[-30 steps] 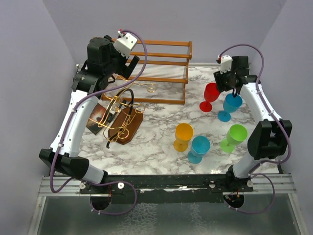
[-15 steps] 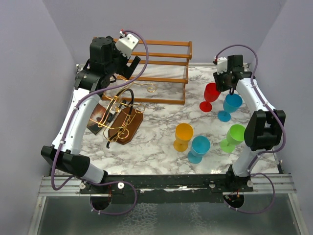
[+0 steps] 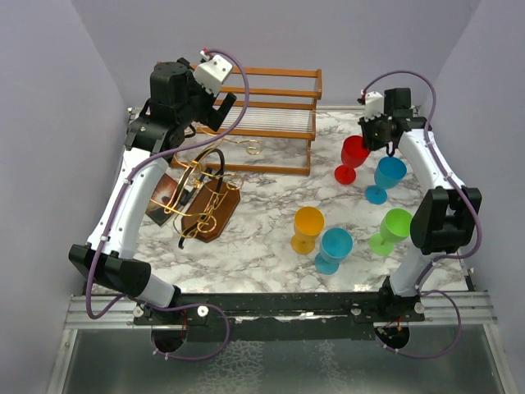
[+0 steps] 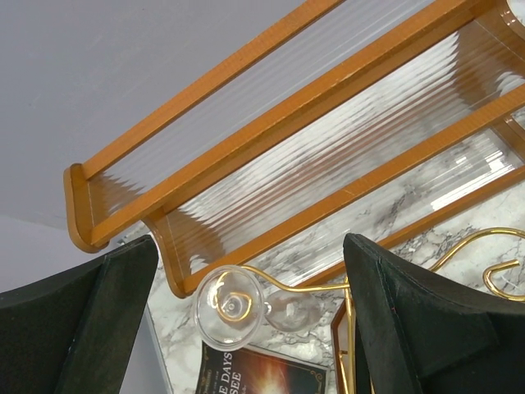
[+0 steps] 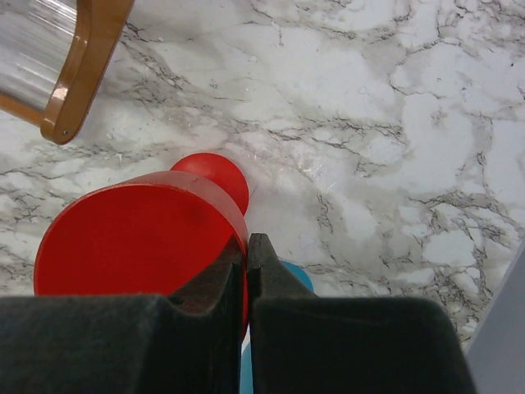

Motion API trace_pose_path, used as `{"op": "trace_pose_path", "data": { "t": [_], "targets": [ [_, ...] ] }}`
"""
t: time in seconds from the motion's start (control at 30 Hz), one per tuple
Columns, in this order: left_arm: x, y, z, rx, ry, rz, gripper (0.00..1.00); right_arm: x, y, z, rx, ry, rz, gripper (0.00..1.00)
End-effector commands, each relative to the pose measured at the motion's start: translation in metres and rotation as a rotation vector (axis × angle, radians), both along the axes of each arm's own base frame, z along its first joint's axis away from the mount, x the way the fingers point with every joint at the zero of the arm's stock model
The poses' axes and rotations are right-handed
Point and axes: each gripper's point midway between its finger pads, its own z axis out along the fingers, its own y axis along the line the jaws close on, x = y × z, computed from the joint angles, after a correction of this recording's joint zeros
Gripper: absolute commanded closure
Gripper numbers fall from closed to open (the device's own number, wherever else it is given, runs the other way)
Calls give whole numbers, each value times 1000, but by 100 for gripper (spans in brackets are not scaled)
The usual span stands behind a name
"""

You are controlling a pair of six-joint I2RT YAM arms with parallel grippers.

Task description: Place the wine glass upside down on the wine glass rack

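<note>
While your right end effector (image 5: pixel 247 246) is pinched narrow on the rim of the red plastic wine glass (image 5: pixel 139 238), that glass stands mouth-up with its round foot down on the white marbled bench (image 3: pixel 262 230). It is well apart from the gold wire rack (image 3: pixel 215 212), the stand of curled loops on a dark brown wooden base, and lies off to the rack's right in the top view.

Also right of the rack stand a light blue plastic goblet (image 3: pixel 385 176), a green plastic goblet (image 3: pixel 392 230), an orange plastic goblet (image 3: pixel 308 228) and another light blue plastic goblet (image 3: pixel 332 249).

Your left end effector (image 4: pixel 250 240) is spread wide open, held up behind the rack and facing the orange-brown wooden slatted frame (image 3: pixel 279 72). A clear stemmed glass (image 4: pixel 230 305) shows against the rack's gold wire; you cannot tell whether it hangs there. A dark printed booklet (image 3: pixel 160 197) lies just left of the rack's base.
</note>
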Motion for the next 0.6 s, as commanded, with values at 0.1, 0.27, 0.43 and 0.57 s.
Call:
{"op": "trace_pose_path", "data": {
  "t": [0.1, 0.27, 0.43, 0.57],
  "targets": [
    [1, 4, 16, -50, -53, 33, 1, -18, 14, 88, 47, -199, 91, 99],
    [-6, -7, 27, -119, -58, -10, 1, -33, 24, 154, 66, -328, 168, 99],
    [-14, -19, 37, -213, -50, -56, 1, -55, 37, 221, 119, -442, 222, 99],
    [-21, -34, 47, -330, -29, -102, 1, -76, 58, 268, 207, -531, 308, 99]
  ]
}}
